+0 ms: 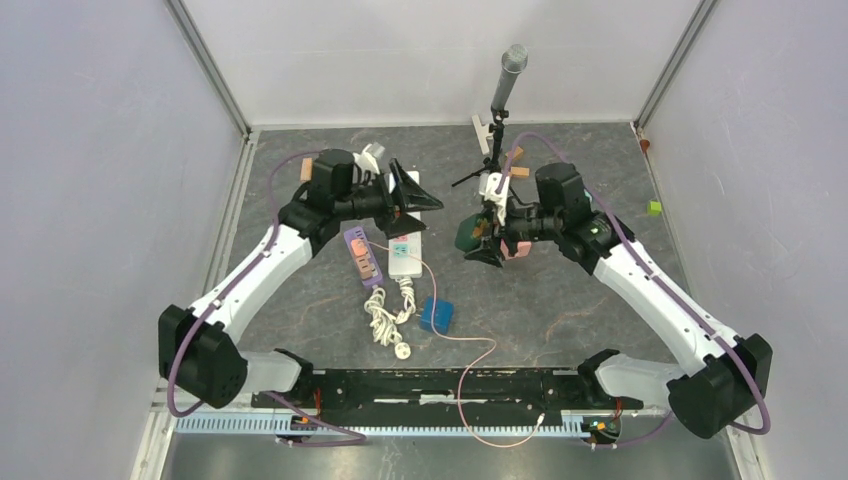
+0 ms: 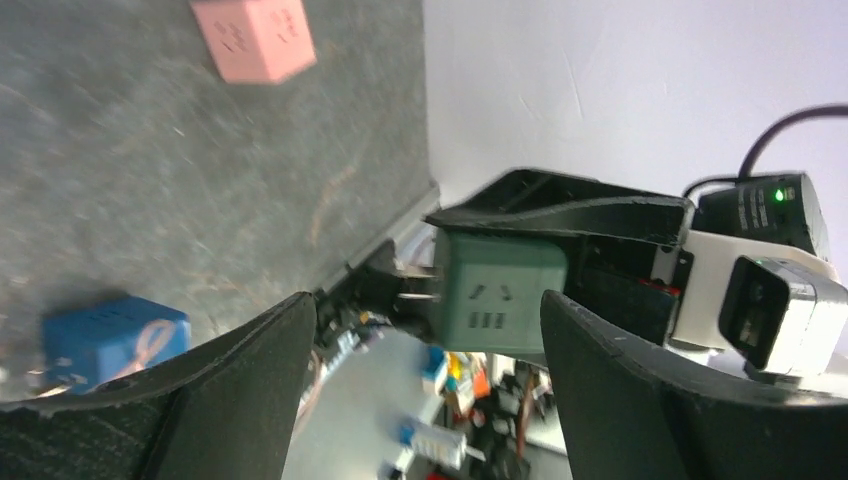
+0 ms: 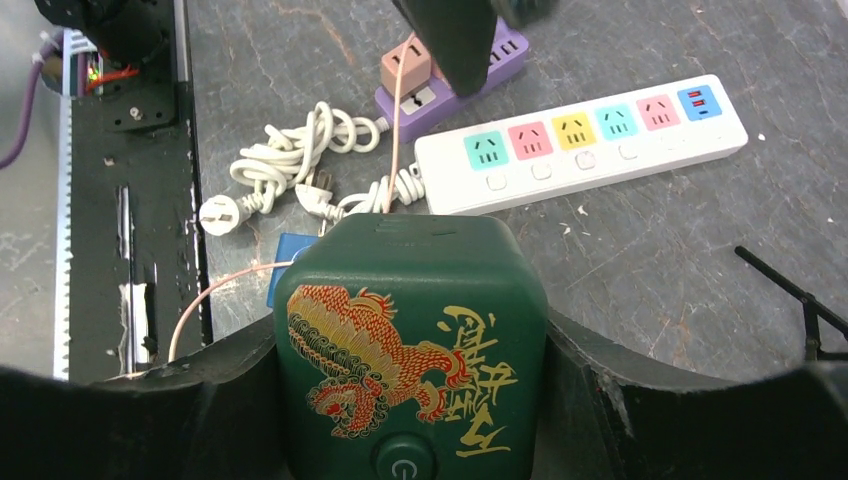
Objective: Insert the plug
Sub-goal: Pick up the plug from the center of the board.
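The plug point(image 3: 410, 340) is a dark green cube with a red and gold dragon on it. My right gripper point(image 3: 412, 360) is shut on its sides and holds it above the table. In the left wrist view the plug point(image 2: 500, 295) shows its metal prongs point(image 2: 415, 283) pointing left, with black fingers above and behind it. My left gripper point(image 2: 430, 385) is open and empty, facing the plug from a short way off. The white power strip point(image 3: 580, 140) with coloured sockets lies flat below. From above, my left gripper point(image 1: 415, 190) and right gripper point(image 1: 487, 240) face each other over the strip point(image 1: 405, 256).
A purple strip point(image 1: 362, 258) carrying a pink adapter point(image 3: 405, 68) lies beside the white one. A coiled white cable point(image 1: 385, 320) and a blue cube point(image 1: 437, 315) lie nearer the bases. A pink cube point(image 1: 516, 248), a microphone stand point(image 1: 500, 100) and a small green block point(image 1: 654, 208) lie on the right side.
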Controlling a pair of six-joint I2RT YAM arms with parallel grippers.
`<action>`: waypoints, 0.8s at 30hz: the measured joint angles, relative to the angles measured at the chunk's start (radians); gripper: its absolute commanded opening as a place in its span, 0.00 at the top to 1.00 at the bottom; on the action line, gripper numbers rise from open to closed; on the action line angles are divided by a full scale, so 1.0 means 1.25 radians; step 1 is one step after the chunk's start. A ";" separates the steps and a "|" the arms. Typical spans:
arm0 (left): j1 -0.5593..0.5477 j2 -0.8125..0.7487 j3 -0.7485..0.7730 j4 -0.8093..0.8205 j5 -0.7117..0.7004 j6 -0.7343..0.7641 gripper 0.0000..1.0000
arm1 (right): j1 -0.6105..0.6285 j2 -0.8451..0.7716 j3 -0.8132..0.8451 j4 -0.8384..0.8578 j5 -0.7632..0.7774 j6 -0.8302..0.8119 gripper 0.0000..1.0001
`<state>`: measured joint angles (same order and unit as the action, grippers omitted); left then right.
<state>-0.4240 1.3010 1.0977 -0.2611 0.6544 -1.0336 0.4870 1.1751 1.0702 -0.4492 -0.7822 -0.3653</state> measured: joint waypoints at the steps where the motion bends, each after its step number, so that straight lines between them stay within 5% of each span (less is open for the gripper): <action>1: -0.013 0.007 0.004 0.003 0.011 -0.013 0.13 | 0.015 0.003 0.005 -0.008 0.014 -0.009 1.00; 9: -0.153 0.061 0.044 0.005 0.058 -0.048 0.18 | 0.071 0.034 0.017 -0.068 0.076 -0.042 1.00; 20: -0.199 0.101 0.073 -0.055 0.044 -0.022 0.17 | 0.080 0.034 0.021 -0.096 0.090 -0.042 1.00; 24: -0.210 0.102 0.076 -0.069 0.047 -0.017 0.24 | 0.081 0.035 0.022 -0.079 0.092 -0.040 1.00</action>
<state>-0.6868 1.4281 1.1923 -0.3477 0.7136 -1.0550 0.5877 1.2194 1.0973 -0.5484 -0.6674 -0.4156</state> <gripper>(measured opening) 0.818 0.650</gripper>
